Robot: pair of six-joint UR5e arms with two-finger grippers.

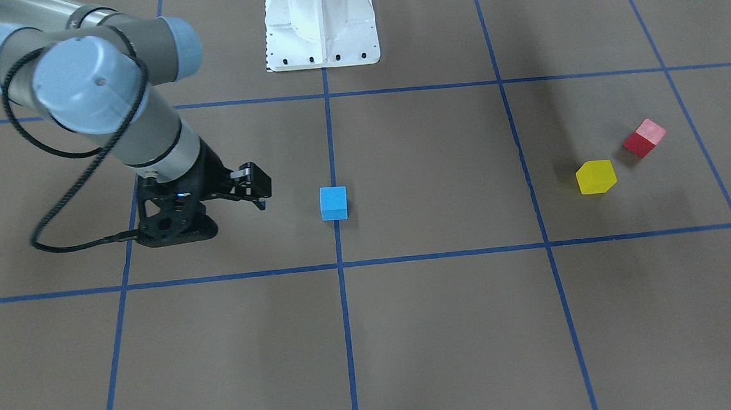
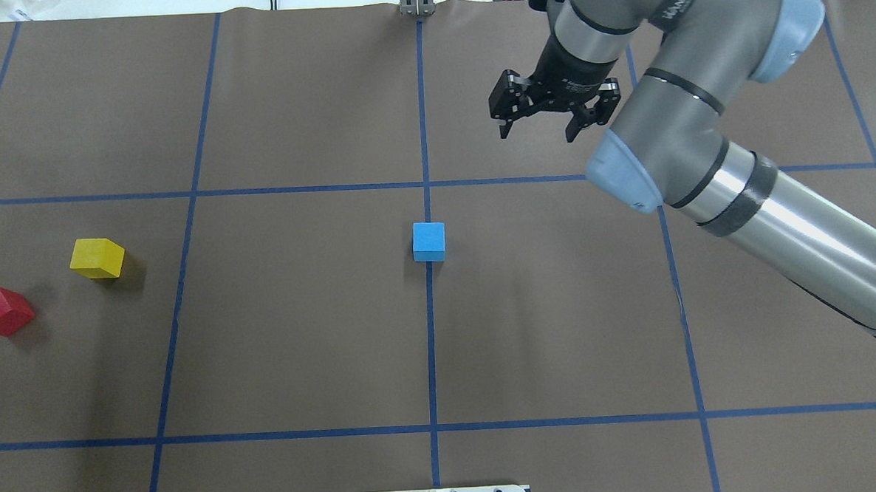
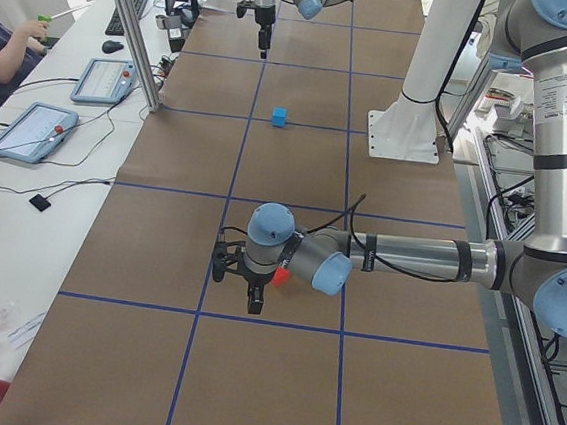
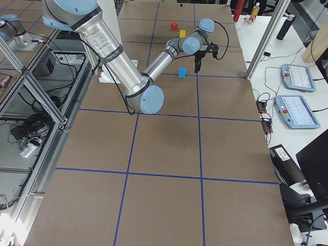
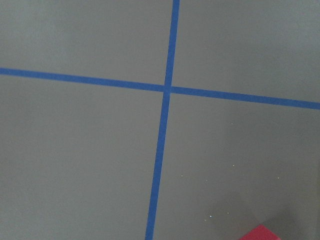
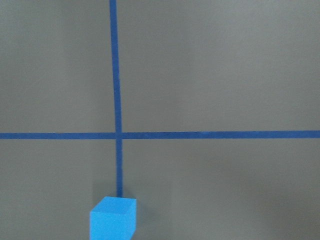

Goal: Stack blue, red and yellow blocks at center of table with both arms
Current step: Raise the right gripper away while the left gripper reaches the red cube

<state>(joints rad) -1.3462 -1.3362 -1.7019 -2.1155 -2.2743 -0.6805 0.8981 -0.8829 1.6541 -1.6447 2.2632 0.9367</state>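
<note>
A small matte blue block [image 2: 429, 241], a plain cube with no long axis, sits flat and square to the blue tape grid [image 2: 295, 189], astride the centre line of the brown paper-covered table [image 2: 302, 341]. The yellow block [image 2: 97, 258] and red block [image 2: 0, 311], cubes of the same shape, lie near each other towards the robot's left end, only the red one turned at an angle to the lines. The right gripper [image 2: 537, 134] hangs past the blue block, jaws wide apart and empty; the left gripper [image 3: 235, 286] hovers beside the red block, its jaws also wide apart
</note>
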